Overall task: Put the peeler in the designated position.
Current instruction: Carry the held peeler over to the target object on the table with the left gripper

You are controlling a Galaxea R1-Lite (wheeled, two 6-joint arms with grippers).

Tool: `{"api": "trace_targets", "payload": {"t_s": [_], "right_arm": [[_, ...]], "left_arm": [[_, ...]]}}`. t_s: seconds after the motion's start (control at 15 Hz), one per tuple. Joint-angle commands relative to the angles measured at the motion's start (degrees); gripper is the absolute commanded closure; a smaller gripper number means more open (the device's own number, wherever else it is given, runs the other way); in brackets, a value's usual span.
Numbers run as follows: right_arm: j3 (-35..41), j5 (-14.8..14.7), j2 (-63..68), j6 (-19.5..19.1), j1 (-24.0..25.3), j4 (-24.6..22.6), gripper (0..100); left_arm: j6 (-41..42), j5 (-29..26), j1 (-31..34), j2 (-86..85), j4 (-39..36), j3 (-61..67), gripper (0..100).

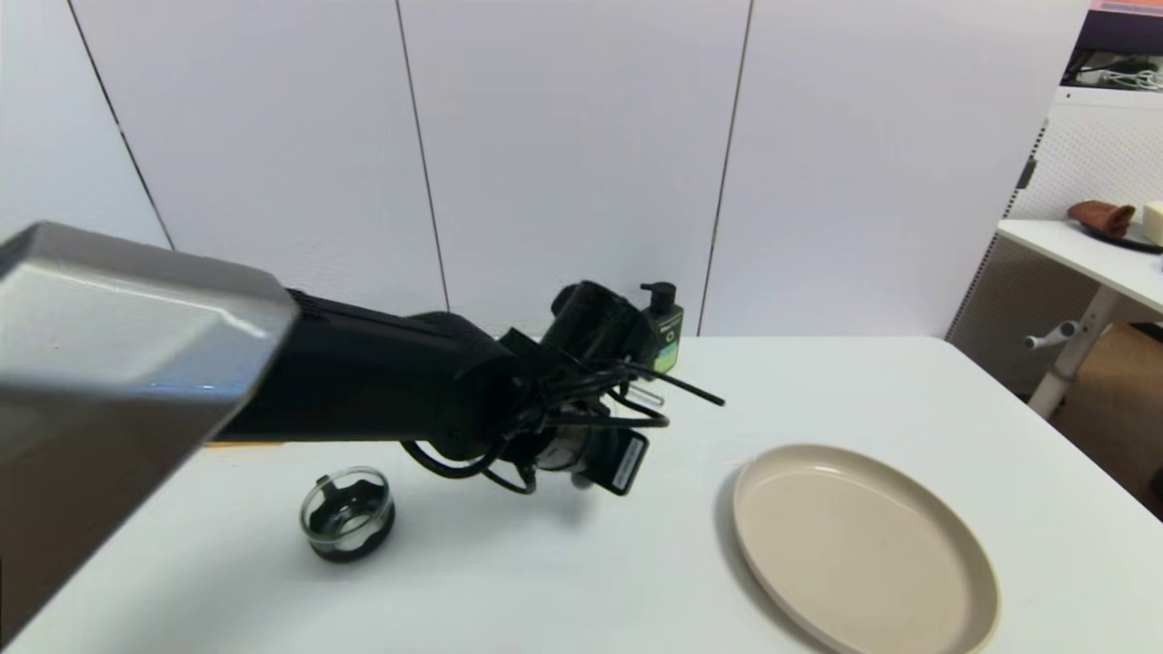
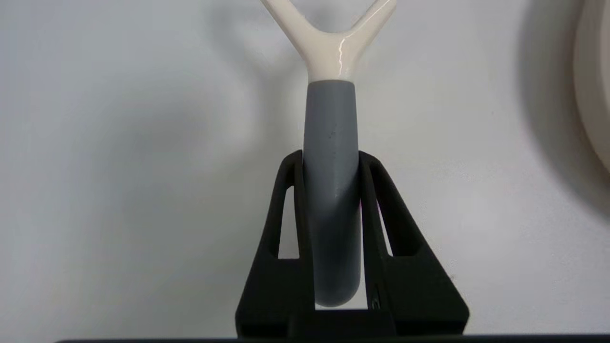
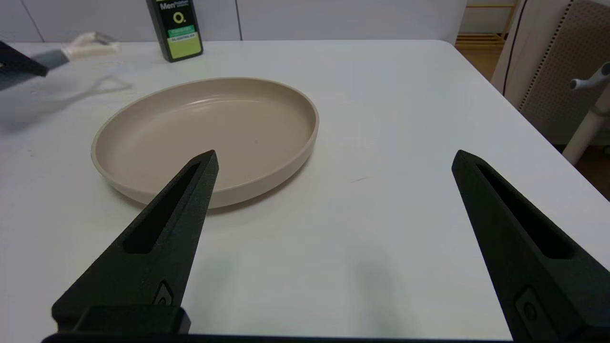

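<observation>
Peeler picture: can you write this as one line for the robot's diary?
left tool: shut on peeler handle, above bare table | plate: beside, apart | right tool: open, idle

One peeler point(image 2: 330, 143), one plate point(image 1: 863, 545), one bottle point(image 3: 174, 28)

Head camera looks down from high up. Left wrist camera sits very close above the table point(image 2: 119, 166). Right wrist camera stays low, facing twelve o'clock — both wrist views share the plate point(image 3: 286, 157).
</observation>
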Motion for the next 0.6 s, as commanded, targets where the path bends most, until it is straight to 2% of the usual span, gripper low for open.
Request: {"api": "trace_targets", "payload": {"t_s": [0.07,0.2,0.27,0.4,0.47,0.6], "right_arm": [[0.0,0.0,0.0,0.0,0.0,0.0,0],[0.0,0.0,0.0,0.0,0.0,0.0,0],[0.0,0.0,0.0,0.0,0.0,0.0,0],[0.0,0.0,0.0,0.0,0.0,0.0,0],[0.0,0.0,0.0,0.0,0.0,0.0,0],[0.1,0.0,0.0,0.0,0.0,0.0,0]], "left_arm": [[0.4,12.6,6.7,-19.2,8.6,0.2,100],[4.2,17.4,15.7,-29.1,15.1,0.2,100],[9.6,18.9,22.1,-33.2,16.5,0.2,100],[23.1,18.5,37.4,-39.6,17.1,0.2,100],[28.7,16.5,45.5,-41.7,17.1,0.0,100],[35.6,5.9,54.5,-41.6,17.3,-0.4,100]]}}
